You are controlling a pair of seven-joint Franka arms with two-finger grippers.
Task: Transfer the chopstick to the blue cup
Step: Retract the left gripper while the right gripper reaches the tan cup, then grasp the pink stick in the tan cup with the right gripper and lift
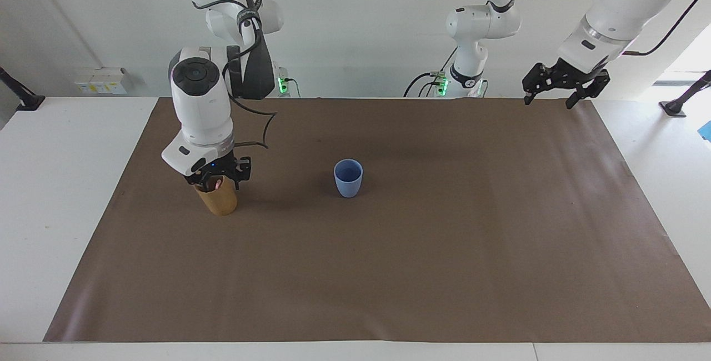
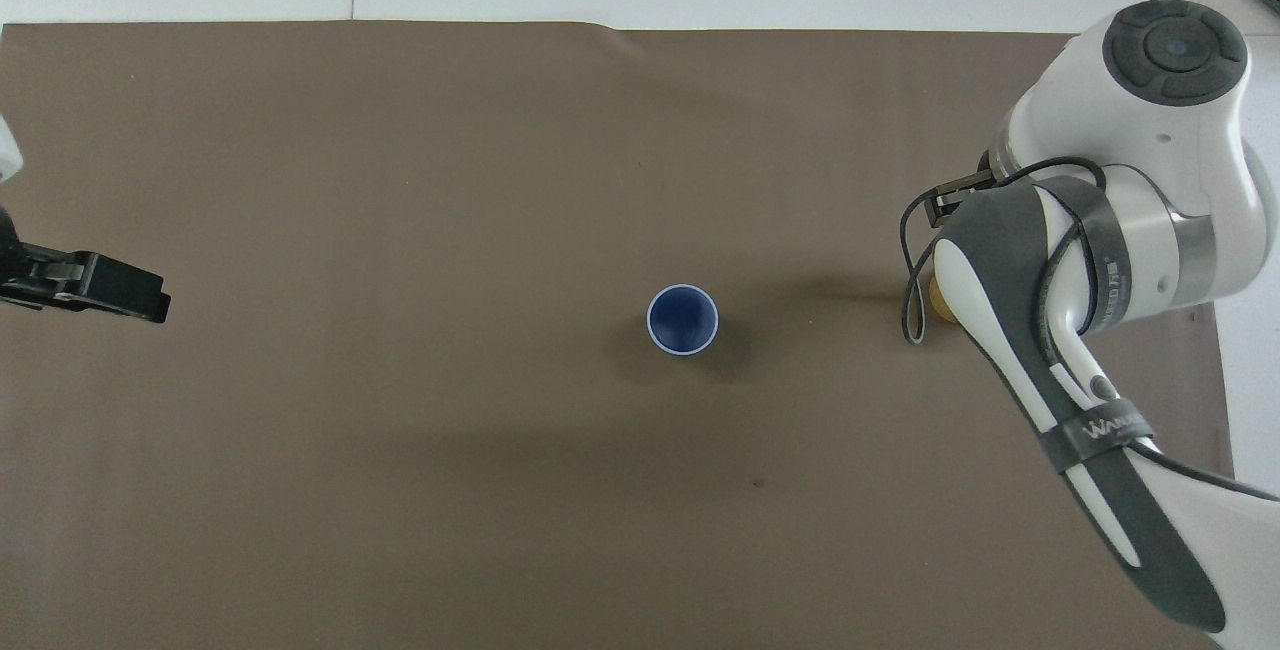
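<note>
The blue cup (image 1: 348, 178) (image 2: 682, 319) stands upright and empty in the middle of the brown mat. Toward the right arm's end stands a tan wooden cylinder (image 1: 218, 200). A pink tip of the chopstick (image 1: 218, 183) shows at its mouth; the rest is hidden inside. My right gripper (image 1: 215, 181) is down at that mouth, right at the pink tip, and whether it grips the tip does not show. In the overhead view the right arm covers the cylinder except for a sliver (image 2: 937, 296). My left gripper (image 1: 561, 84) (image 2: 95, 287) hangs open and empty, high over the mat's corner at the left arm's end.
The brown mat (image 1: 389, 266) covers most of the white table (image 1: 61, 183). A black cable (image 1: 261, 128) loops from the right arm's wrist above the cylinder. A dark stand (image 1: 675, 106) sits off the mat at the left arm's end.
</note>
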